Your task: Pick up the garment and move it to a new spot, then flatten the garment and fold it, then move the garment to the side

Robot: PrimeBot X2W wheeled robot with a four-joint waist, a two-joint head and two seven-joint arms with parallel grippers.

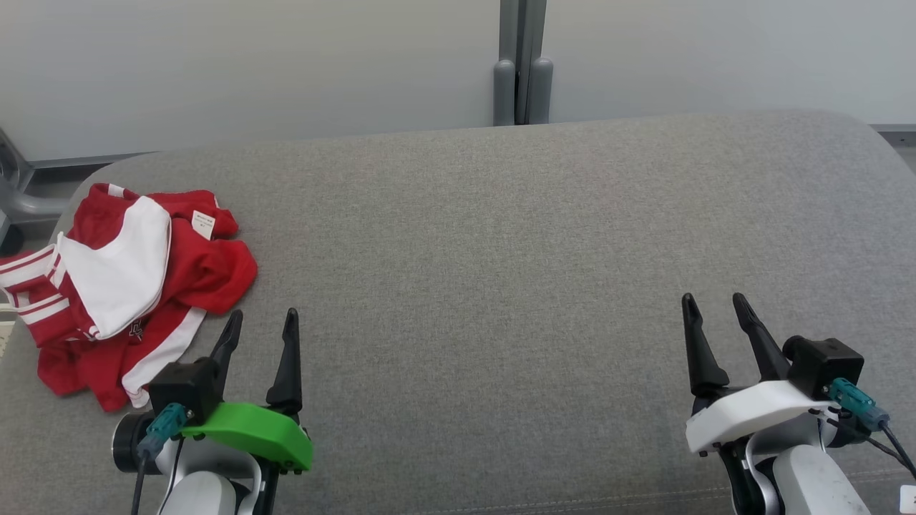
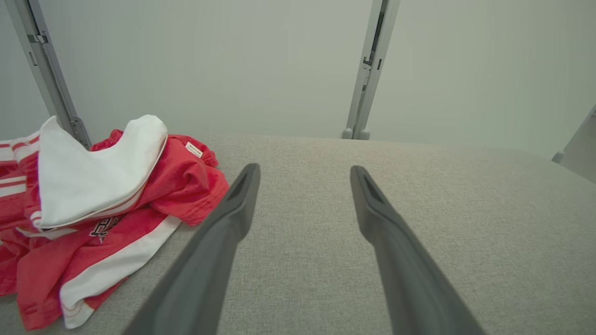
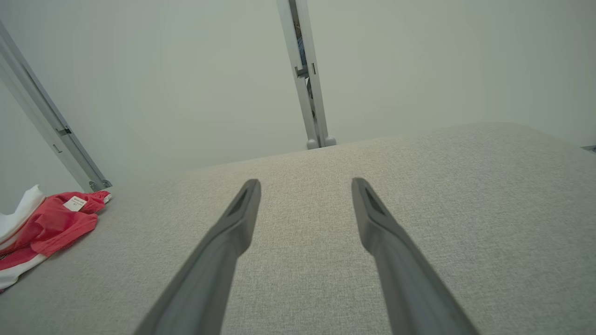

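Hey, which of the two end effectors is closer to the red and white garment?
The left end effector, on the green mount, right beside the garment; the white-mounted right end effector sits far across the grey cushion.

The left gripper (image 1: 263, 312) and right gripper (image 1: 713, 297) each carry two long, dark fingers (image 2: 223, 232) tapering to pointed tips. The left wears a curved bright green cover (image 1: 250, 433), the right a white cover (image 1: 751, 415). Beside each sits a black block (image 1: 823, 366) with a teal plug (image 1: 855, 403) and thin dark cable (image 1: 898, 447), above pale forearms (image 1: 816, 486).
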